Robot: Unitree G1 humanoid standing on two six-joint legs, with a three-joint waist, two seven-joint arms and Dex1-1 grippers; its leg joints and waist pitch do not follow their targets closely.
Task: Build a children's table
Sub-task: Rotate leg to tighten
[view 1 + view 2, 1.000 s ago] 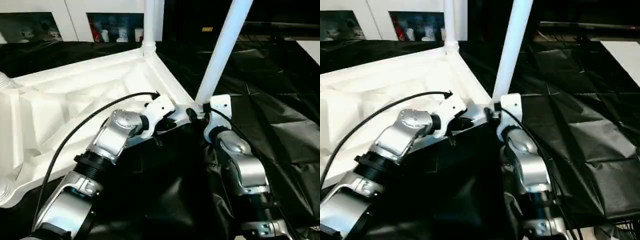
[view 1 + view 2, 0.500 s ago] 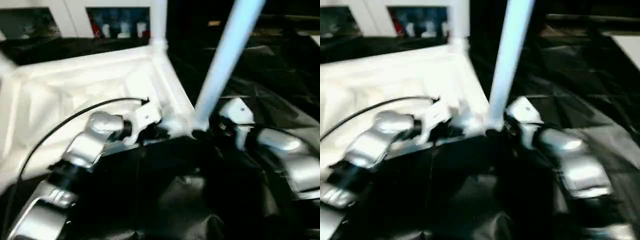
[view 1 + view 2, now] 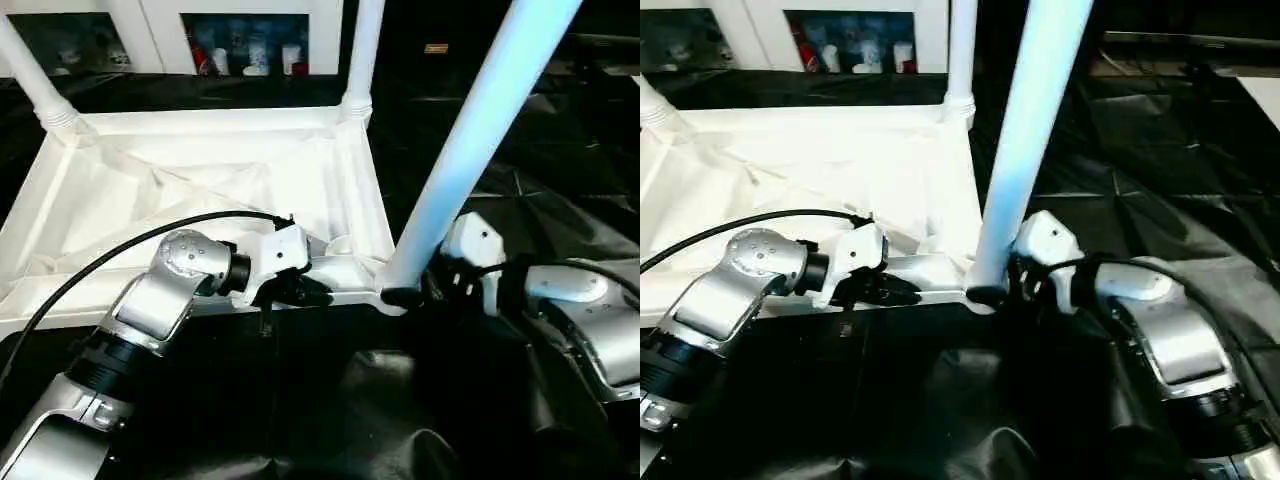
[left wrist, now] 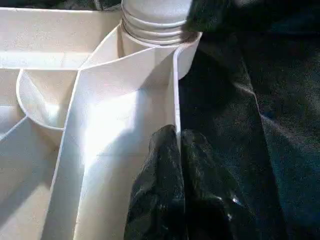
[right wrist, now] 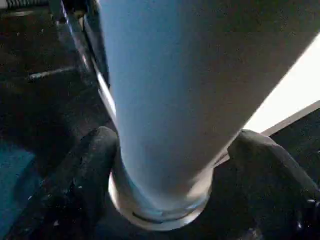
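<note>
The tabletop is lying upside down on the black-covered bench, three legs standing in its corner sockets. The left tool is pinching the near rim, fingers closed on the thin wall. The right tool is straddling the base of the near leg, fingers spread wide on either side.

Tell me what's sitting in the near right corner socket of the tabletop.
A white leg stands in that socket, its ribbed flared end at the rim. The right tool straddles its base. How deep it seats is hidden inside the socket.
</note>
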